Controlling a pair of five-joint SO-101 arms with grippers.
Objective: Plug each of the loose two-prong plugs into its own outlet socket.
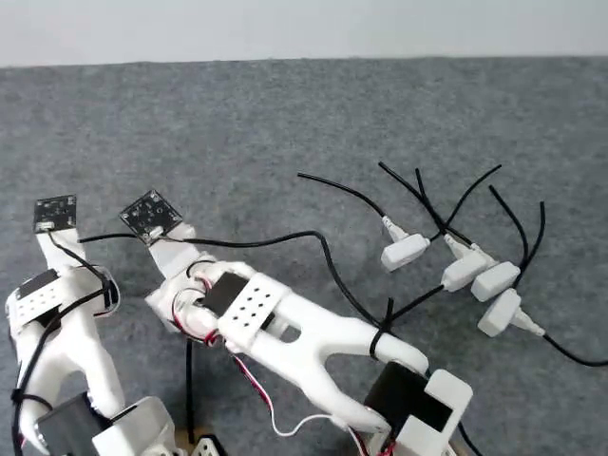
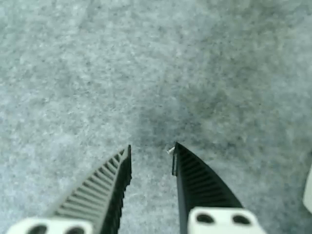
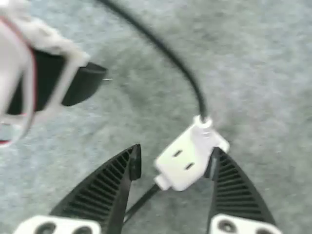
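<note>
While the right gripper (image 3: 175, 148) stands with its ribbed fingers (image 3: 109, 187) spread wide, a white outlet socket (image 3: 187, 158) lies between them on the grey carpet (image 3: 263, 58). Two of its slots are bare and face up. One corner sits against, or just beside, one finger, with a clear gap to the other, and the jaws are not closed on it. The socket's black cord (image 3: 165, 53) trails away past the fingertips. The left gripper (image 2: 152, 145) hangs over bare carpet with only a narrow gap between its fingers and nothing held in it. In the high view, a cluster of white plug and socket bodies (image 1: 496, 280) lies on the carpet with black cords fanning out, well apart from both arms' wrist ends (whether any pair there is already mated cannot be told). Judged from this, the job looks well under way. The socket framed by the right fingers has a plug in it, no plug is in either gripper, and the push for that pair appears to be done.
</note>
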